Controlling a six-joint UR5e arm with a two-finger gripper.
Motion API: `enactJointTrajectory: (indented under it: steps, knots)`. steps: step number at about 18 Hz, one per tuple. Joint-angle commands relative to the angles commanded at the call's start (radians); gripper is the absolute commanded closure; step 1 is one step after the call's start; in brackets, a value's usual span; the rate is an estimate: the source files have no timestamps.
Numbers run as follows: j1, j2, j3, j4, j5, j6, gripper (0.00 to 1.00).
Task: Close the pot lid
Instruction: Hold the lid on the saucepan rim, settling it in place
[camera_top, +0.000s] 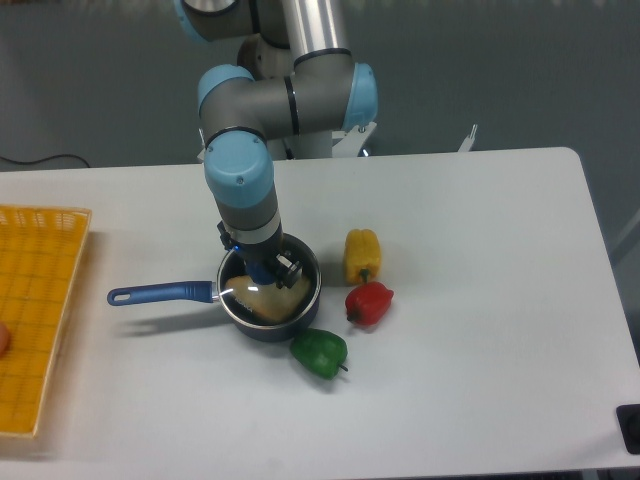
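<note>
The dark pot (303, 306) stands on the white table with its long blue handle (160, 294) pointing left. The glass lid (248, 300) lies flat over the pot's mouth, glinting at its left rim, and something pale yellow shows through it. My gripper (272, 272) reaches straight down onto the lid's centre. Its dark fingers (289, 270) close around the spot where the knob sits, and the knob itself is hidden between them.
Three peppers lie close to the pot's right side: a yellow pepper (362, 255), a red pepper (368, 302) and a green pepper (320, 352) at the front. A yellow basket (35, 310) sits at the table's left edge.
</note>
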Motion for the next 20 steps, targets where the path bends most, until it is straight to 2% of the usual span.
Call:
enactJointTrajectory:
  steps: [3, 10, 12, 16, 20]
  knots:
    - [0.0, 0.0, 0.0, 0.0, 0.0, 0.0, 0.51]
    - [0.0, -0.002, 0.0, 0.0, 0.0, 0.0, 0.41]
    - [0.0, -0.002, 0.0, 0.0, 0.0, 0.0, 0.37]
    - [0.0, -0.002, 0.0, 0.0, 0.0, 0.002, 0.2]
    - [0.0, 0.0, 0.0, 0.0, 0.0, 0.003, 0.15]
